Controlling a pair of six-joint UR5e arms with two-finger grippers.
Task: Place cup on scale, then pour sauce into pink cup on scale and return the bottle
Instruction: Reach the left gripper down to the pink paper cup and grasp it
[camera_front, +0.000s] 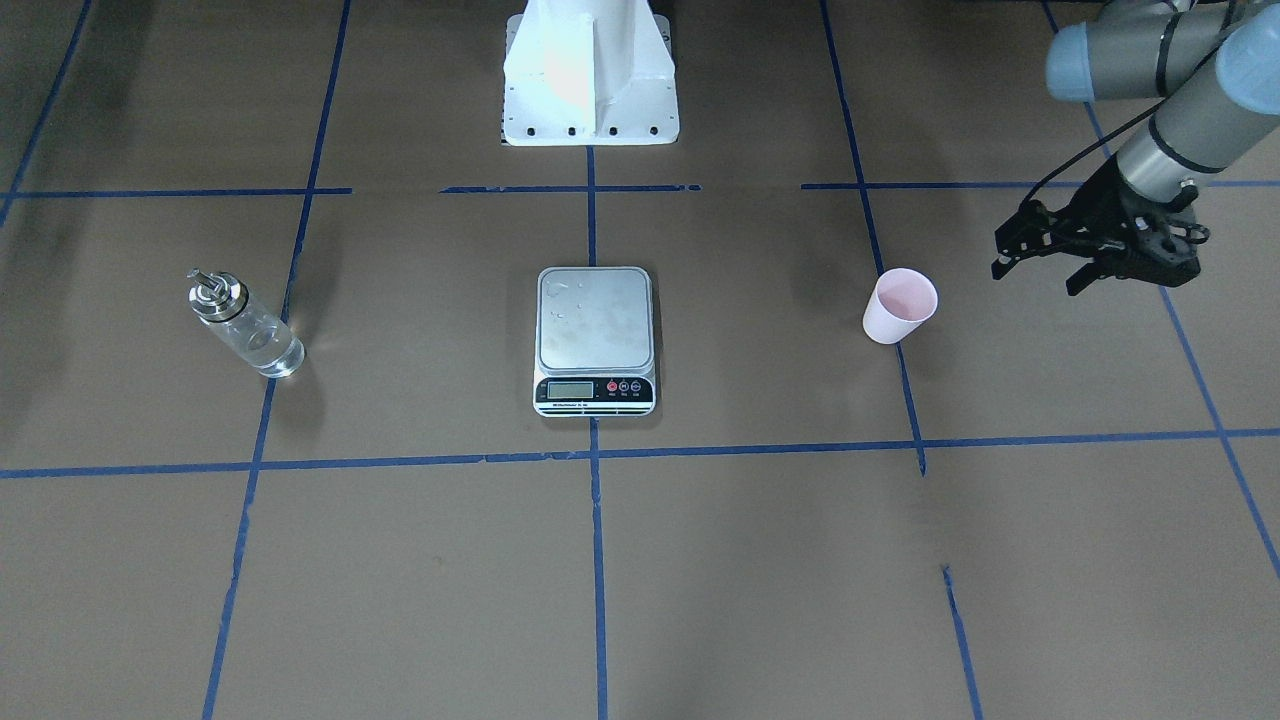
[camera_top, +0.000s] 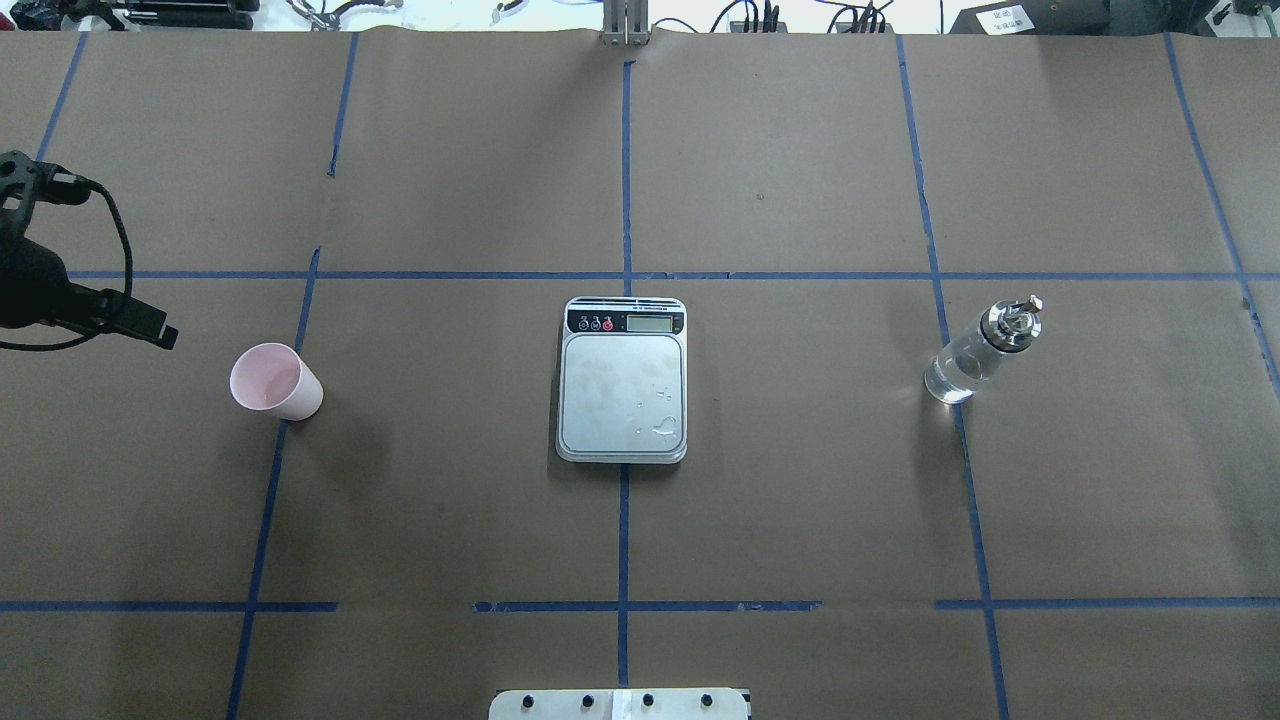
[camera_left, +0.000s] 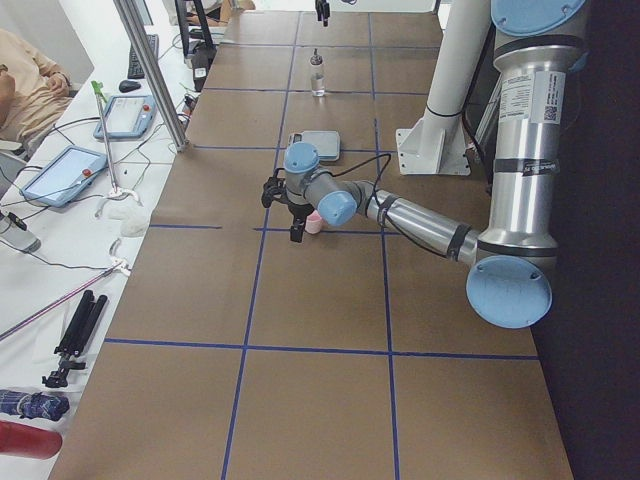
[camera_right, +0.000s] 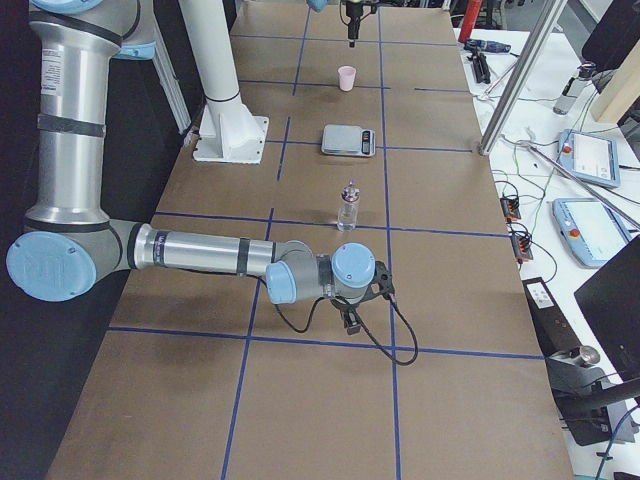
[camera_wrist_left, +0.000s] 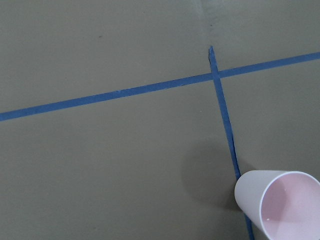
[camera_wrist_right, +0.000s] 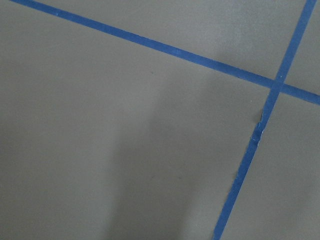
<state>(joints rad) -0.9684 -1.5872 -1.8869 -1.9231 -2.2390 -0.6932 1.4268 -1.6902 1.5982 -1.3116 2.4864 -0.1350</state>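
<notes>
The pale pink cup (camera_front: 900, 305) stands upright on the brown table, apart from the scale; it also shows in the overhead view (camera_top: 275, 380) and at the lower right of the left wrist view (camera_wrist_left: 280, 205). The scale (camera_front: 595, 335) lies at the table's middle, with a few droplets on its steel plate. The clear glass bottle (camera_front: 245, 325) stands on the far side of the scale, with clear sauce in it. My left gripper (camera_front: 1036, 276) is open and empty, hovering just beside the cup. My right gripper (camera_right: 350, 322) shows only in the side views, away from the bottle; it is open.
Blue tape lines divide the brown table. The robot's white base (camera_front: 590, 80) stands behind the scale. Tablets, cables and tools lie on the white benches (camera_left: 60, 180) beyond the table's long edge.
</notes>
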